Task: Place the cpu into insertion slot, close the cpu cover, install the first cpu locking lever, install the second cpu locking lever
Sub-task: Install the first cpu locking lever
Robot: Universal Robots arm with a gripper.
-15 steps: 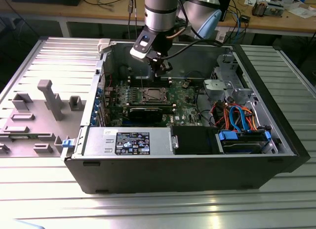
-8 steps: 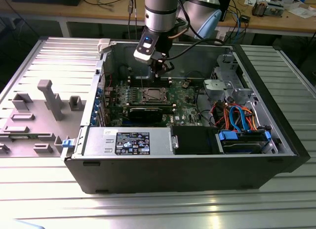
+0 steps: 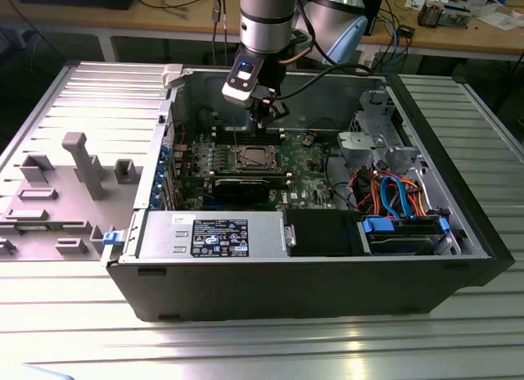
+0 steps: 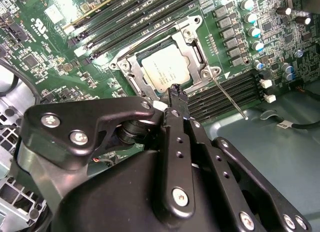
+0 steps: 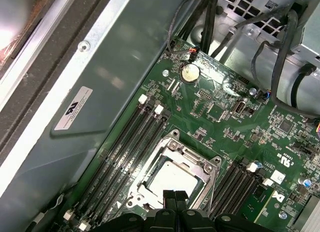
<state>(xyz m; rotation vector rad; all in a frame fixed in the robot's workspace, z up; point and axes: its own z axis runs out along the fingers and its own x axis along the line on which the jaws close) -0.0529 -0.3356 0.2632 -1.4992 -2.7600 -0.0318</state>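
The cpu (image 4: 162, 72) lies flat in the insertion slot (image 3: 252, 157) on the green board, its silver top showing through the window of the cpu cover (image 4: 192, 47). The cover lies down over the chip; the same cpu (image 5: 172, 181) and cover (image 5: 192, 159) appear in the first wrist view. A thin locking lever (image 4: 228, 98) juts out from one socket corner over the memory slots. Another lever (image 4: 155, 34) runs along the opposite socket edge. My gripper (image 4: 176, 89) hangs just above the socket's edge, shut and holding nothing; its fingertips (image 5: 169, 197) press together.
The open computer case (image 3: 458, 224) surrounds the board. Memory slots (image 5: 125, 142) flank the socket on both sides. A black expansion card (image 3: 246, 186), a power supply (image 3: 213, 232) and a drive cage with cables (image 3: 393, 192) sit nearby. Grey fixtures (image 3: 82, 163) stand at the exterior view's left.
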